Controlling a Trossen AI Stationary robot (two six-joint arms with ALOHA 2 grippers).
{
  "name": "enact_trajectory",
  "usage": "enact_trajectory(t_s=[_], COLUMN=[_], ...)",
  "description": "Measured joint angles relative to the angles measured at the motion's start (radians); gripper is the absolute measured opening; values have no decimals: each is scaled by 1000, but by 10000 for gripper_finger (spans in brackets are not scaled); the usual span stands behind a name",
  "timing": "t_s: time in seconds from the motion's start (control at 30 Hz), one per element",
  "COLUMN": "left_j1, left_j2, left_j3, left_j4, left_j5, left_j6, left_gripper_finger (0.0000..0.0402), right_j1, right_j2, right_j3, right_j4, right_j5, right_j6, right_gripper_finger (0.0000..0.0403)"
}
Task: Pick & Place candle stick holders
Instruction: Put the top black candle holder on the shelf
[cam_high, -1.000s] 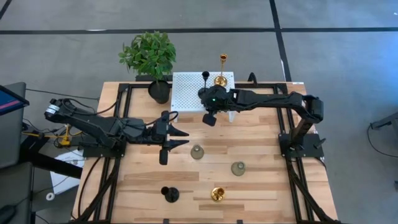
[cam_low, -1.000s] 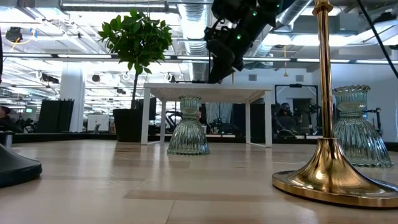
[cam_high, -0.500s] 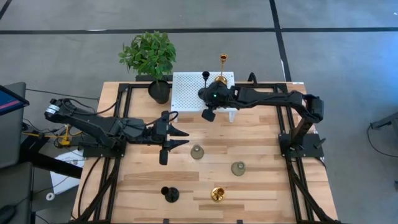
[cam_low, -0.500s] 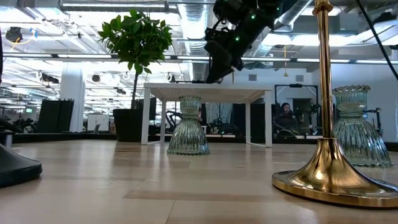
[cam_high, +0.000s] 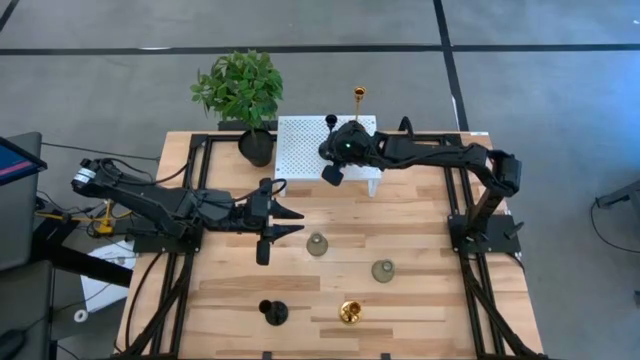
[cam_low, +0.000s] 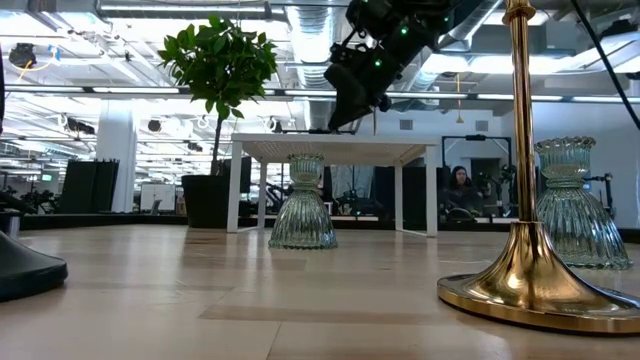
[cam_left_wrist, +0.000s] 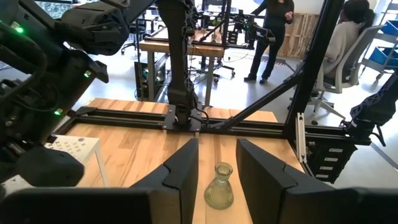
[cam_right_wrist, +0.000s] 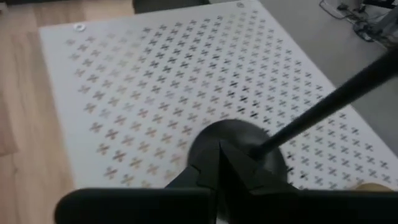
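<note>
Wooden worktop (cam_high: 420, 240) fills the room's middle. Left pincer (cam_high: 290, 221) waits spread wide, a grey-green glass holder (cam_high: 317, 244) just ahead between its fingers' line. Another grey-green holder (cam_high: 383, 271), a black holder (cam_high: 272, 312) and a gold holder (cam_high: 349, 312) stand well apart from it. Right pincer (cam_high: 333, 174) hovers over the white perforated stand (cam_high: 300, 150), closed and empty, just beside a black holder (cam_high: 331, 122); a placing seems finished, so fetching another likely follows. A gold holder (cam_high: 357, 100) behind is partly hidden.

Ribbed glass holder (cam_low: 303, 205), wooden table (cam_low: 300, 300)
</note>
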Motion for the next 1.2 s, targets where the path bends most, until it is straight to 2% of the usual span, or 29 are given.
enact_trajectory(t_s=[0.83,1.2], left_j1=[0,0], left_j2=[0,0], left_j3=[0,0], left_j4=[0,-1], left_j5=[0,0], left_j6=[0,0], left_gripper_finger=[108,108], right_j1=[-89,-101], right_j2=[-1,-1], right_j3=[1,1], right_j4=[87,133], right_j5=[4,-30], right_j6=[-1,-2], right_gripper_finger=[0,0])
